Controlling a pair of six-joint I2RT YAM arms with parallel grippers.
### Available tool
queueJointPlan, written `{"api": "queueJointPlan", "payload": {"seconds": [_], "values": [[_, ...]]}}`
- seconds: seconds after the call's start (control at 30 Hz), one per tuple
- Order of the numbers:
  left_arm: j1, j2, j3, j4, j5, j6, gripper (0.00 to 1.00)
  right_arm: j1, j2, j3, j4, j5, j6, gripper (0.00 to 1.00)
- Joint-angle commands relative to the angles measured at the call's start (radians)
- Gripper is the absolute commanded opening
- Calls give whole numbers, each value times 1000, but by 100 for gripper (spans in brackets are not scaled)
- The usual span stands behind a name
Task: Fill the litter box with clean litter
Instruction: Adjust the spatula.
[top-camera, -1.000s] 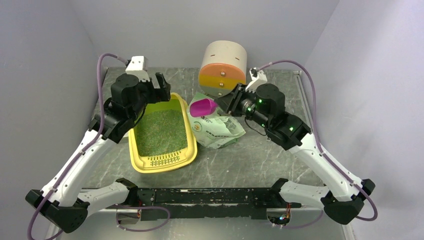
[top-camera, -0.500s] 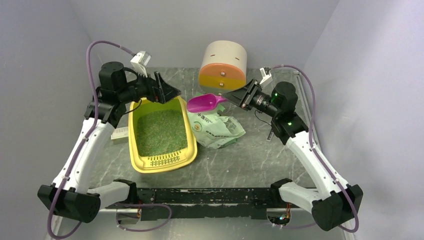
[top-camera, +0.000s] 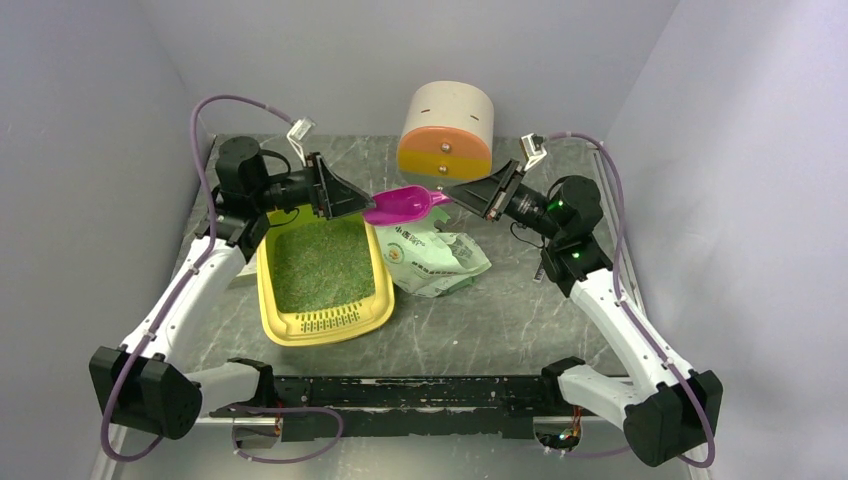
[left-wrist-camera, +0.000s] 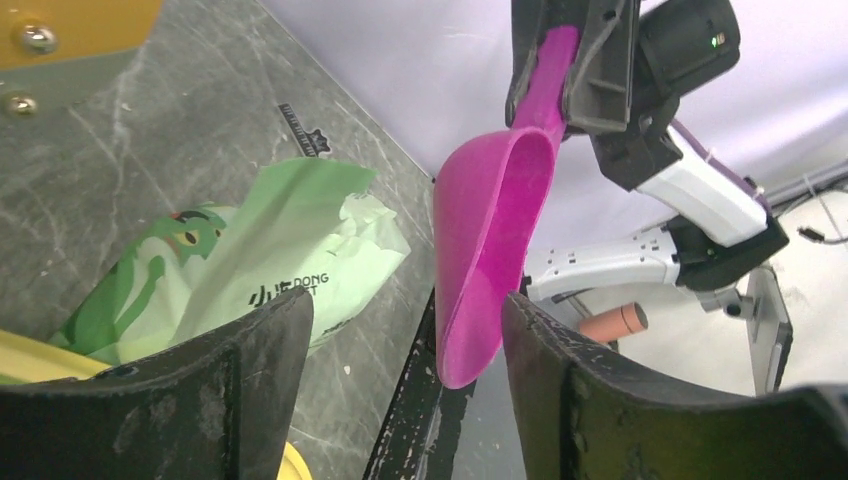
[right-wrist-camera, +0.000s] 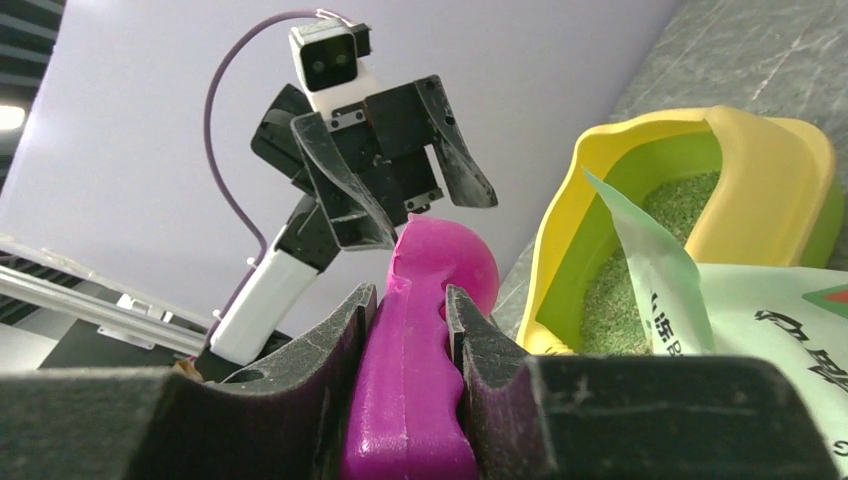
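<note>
Overhead, the right pincer (top-camera: 458, 191) clamped the magenta scoop (top-camera: 400, 207) by its handle; the left pincer (top-camera: 354, 198) gaped wide at its nine o'clock.

Litter box (top-camera: 300, 335): smooth yellow plastic, soft sheen on rim. Litter (top-camera: 320, 262): fine loose granules, matt, rough-looking. Scoop (left-wrist-camera: 490, 250): magenta moulded plastic, smooth, semi-gloss. Bag (left-wrist-camera: 290, 230): thin printed plastic film, creased, light gloss. Table (top-camera: 500, 300): grey veined stone-look top, smooth, dull sheen. Left fingers (left-wrist-camera: 250, 390): black plastic, matt, scuffed and dusted grey. Cabinet (top-camera: 447, 110): matt face, 3 shiny metal knobs.
</note>
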Motion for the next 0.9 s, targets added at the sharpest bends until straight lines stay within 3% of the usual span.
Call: {"api": "queueJointPlan", "payload": {"seconds": [0.0, 0.2, 0.3, 0.53, 0.63, 0.87], "values": [[-51, 19, 25, 5, 33, 35, 69, -9, -16, -27, 136, -25, 64, 0], [-72, 15, 8, 61, 24, 12, 36, -8, -17, -52, 167, -42, 72, 0], [-80, 31, 34, 34, 30, 47, 7, -8, -24, -45, 144, -82, 34, 1], [-80, 72, 154, -195, 26, 280, 5, -10, -17, 54, -93, -261, -209, 31], [-80, 77, 171, -219, 54, 331, 5, -16, -19, 57, -102, -309, -227, 59], [-80, 99, 222, -317, 113, 462, 5, -42, -38, 42, -100, -338, -227, 72]]}}
